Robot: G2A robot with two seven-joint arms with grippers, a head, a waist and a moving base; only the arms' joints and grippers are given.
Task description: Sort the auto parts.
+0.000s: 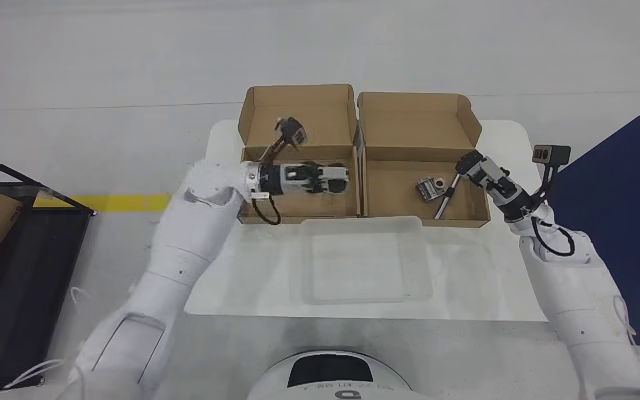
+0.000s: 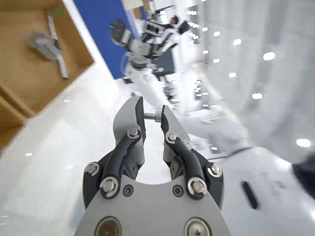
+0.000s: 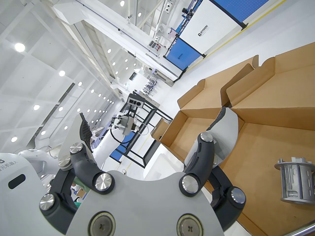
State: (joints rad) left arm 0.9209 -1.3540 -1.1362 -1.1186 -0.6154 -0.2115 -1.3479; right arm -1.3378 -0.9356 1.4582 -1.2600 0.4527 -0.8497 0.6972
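I am pinching a small bolt (image 2: 149,116) in my left gripper (image 2: 150,118), its ends hidden behind the pads, the boxes' shared wall (image 1: 358,172) just ahead. My right gripper (image 3: 154,120) is gaping wide over the right box (image 3: 258,148), the metal housing (image 3: 294,183) lying near it.

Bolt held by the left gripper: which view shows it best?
The left wrist view: the bolt lies crosswise between the left gripper's fingers, thread and head plain. In the top view that gripper is above the left box, the bolt too small to tell. The right wrist view likewise.
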